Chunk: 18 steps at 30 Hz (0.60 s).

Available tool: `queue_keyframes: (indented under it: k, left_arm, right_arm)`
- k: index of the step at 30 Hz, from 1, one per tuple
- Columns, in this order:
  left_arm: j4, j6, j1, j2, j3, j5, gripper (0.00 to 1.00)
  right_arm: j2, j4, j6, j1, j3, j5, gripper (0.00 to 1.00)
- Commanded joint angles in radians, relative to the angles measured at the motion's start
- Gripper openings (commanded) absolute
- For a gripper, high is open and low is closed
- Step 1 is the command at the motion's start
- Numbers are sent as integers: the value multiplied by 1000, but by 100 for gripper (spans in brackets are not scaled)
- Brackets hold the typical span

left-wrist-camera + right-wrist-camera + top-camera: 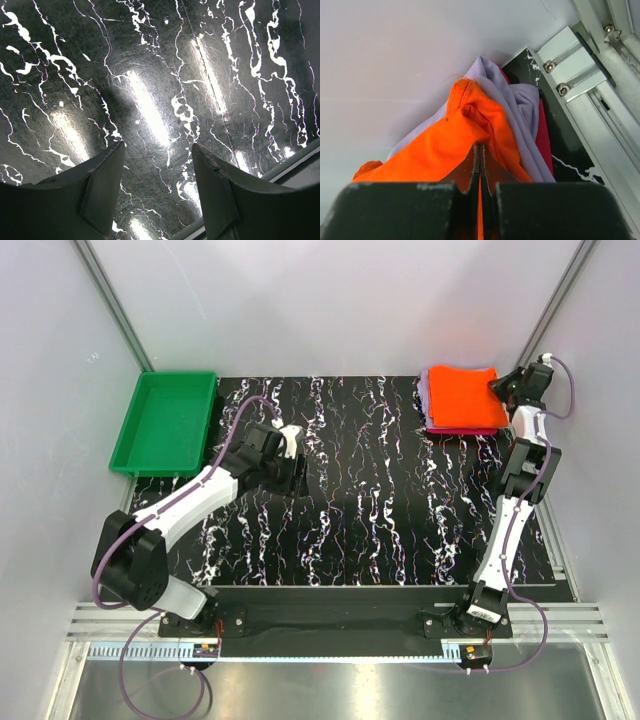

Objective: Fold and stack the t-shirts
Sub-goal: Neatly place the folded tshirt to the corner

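Seeing all three t-shirts in one pile at the far right corner of the counter, close by the back wall. Orange t-shirt on top, lavender t-shirt under it, crimson t-shirt at the bottom, showing only along the edge. Looks folded and stacked, roughly square from above.

Clamped fully shut with the right pincer on a raised ridge of the orange t-shirt at the pile's right edge. Bunched up there, not lying flat. Holding the left pincer about half spread, gripping nothing, over bare counter mid-left, well apart from the pile.

Handling guess: light, limp, no stiffness. Will drape, and will likely drag the lower layers if pulled sideways. Plenty of cloth-on-cloth friction, so expect the lavender t-shirt to ride along. Not fragile.

Best to grab at a hem or folded edge with a thin pinch, top layer only. Avoid the middle; only makes a tent. Probably safest to let go straight up to keep the fold.
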<state>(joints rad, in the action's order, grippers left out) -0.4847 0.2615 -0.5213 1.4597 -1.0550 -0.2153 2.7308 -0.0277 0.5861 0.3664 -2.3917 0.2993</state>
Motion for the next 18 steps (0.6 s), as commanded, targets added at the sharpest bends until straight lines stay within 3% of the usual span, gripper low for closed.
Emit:
queue_keyframes:
  k: [1, 5, 11, 14, 18]
  left_arm:
    - [9, -13, 9, -32, -31, -22, 61]
    - [0, -13, 10, -33, -57, -21, 61]
    - [-8, -8, 10, -59, -72, -13, 61]
    - [-15, -10, 12, -67, -82, -10, 61]
    - [-18, -18, 14, -68, -94, -1, 61]
  right_arm:
    - [-32, -37, -40, -15, -35, 11, 0]
    - [-149, -38, -97, -52, 42, -49, 0]
    - [-210, -175, -161, -92, -37, -127, 2]
    - [-212, -160, -86, -93, -32, -62, 2]
    - [-178, 16, 90, -106, 52, 73, 0]
